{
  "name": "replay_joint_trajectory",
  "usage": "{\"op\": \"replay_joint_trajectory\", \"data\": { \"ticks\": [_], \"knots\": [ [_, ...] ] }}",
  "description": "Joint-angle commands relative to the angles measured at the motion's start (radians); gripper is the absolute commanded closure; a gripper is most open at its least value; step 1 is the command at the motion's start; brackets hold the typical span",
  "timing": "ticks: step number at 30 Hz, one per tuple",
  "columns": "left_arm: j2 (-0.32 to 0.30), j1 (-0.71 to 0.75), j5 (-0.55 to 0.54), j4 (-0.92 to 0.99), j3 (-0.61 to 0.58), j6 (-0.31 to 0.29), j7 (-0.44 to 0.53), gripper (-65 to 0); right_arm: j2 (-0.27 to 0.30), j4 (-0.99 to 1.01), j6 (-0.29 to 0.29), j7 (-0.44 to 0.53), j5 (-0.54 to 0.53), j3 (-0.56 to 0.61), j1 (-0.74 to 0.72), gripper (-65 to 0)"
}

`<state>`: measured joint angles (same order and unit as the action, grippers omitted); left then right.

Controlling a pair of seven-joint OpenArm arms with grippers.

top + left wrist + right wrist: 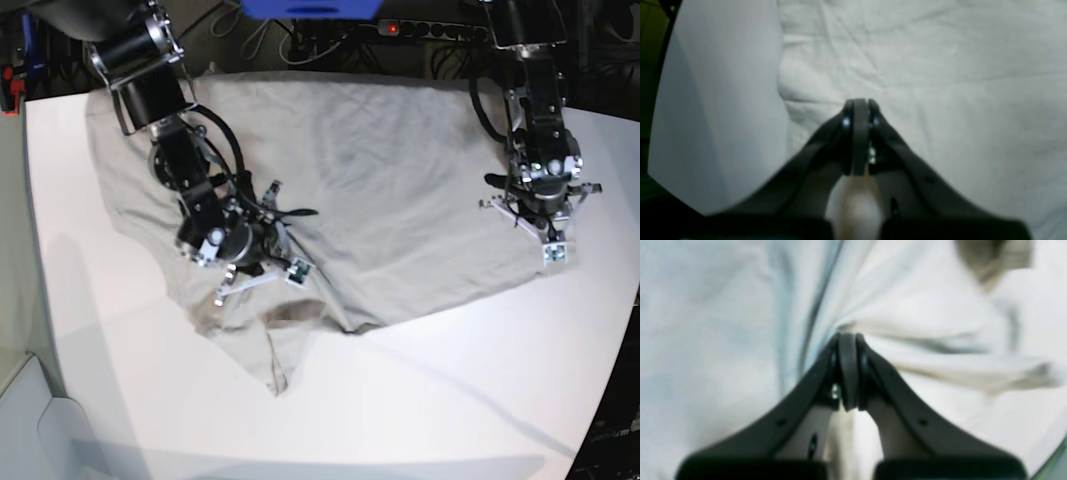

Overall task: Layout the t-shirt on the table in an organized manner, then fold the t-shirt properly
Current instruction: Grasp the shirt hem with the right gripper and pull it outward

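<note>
The light grey-beige t-shirt point(380, 170) lies spread over the far half of the white table point(450, 400), with a bunched part trailing toward the front point(275, 360). My right gripper point(258, 268) is moving above the table at the shirt's left front part. In the right wrist view it point(847, 336) is shut on the t-shirt point(706, 323), with tight folds running out from its tips. My left gripper point(535, 232) is at the shirt's right edge. In the left wrist view it point(860, 101) is shut over flat wrinkled t-shirt cloth point(940, 66), with bare table point(723, 100) beside it.
A power strip point(400, 28) with a red light, cables and a blue object point(310, 8) lie behind the table's far edge. The table's left edge point(30, 300) drops to a lower pale surface point(30, 420).
</note>
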<state>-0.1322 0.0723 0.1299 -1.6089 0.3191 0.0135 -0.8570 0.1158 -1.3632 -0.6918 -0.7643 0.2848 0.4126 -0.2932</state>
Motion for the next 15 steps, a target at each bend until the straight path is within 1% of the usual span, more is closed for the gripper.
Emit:
{"op": "replay_joint_trajectory", "data": {
  "ticks": [1, 7, 10, 12, 15],
  "knots": [
    [-0.007, -0.016, 0.007, -0.017, 0.001, 0.003, 0.025, -0.1, 0.000, -0.017, -0.006, 0.010, 0.006, -0.007, -0.050, 0.0],
    [-0.010, -0.010, 0.007, -0.017, 0.005, 0.003, 0.022, -0.1, 0.005, -0.009, -0.006, 0.012, 0.006, -0.008, -0.154, 0.0],
    [-0.010, -0.007, 0.009, -0.017, 0.005, 0.003, 0.020, -0.1, -0.014, 0.060, -0.006, 0.021, 0.003, -0.010, -0.211, 0.0],
    [-0.011, -0.007, 0.011, -0.018, 0.005, 0.003, 0.020, -0.1, -0.035, 0.152, -0.006, 0.064, 0.003, -0.010, -0.246, 0.0],
    [-0.010, -0.006, 0.011, -0.024, 0.005, 0.003, 0.020, -0.1, -0.043, 0.293, -0.006, 0.147, 0.003, -0.010, -0.277, 0.0]
  ]
}}
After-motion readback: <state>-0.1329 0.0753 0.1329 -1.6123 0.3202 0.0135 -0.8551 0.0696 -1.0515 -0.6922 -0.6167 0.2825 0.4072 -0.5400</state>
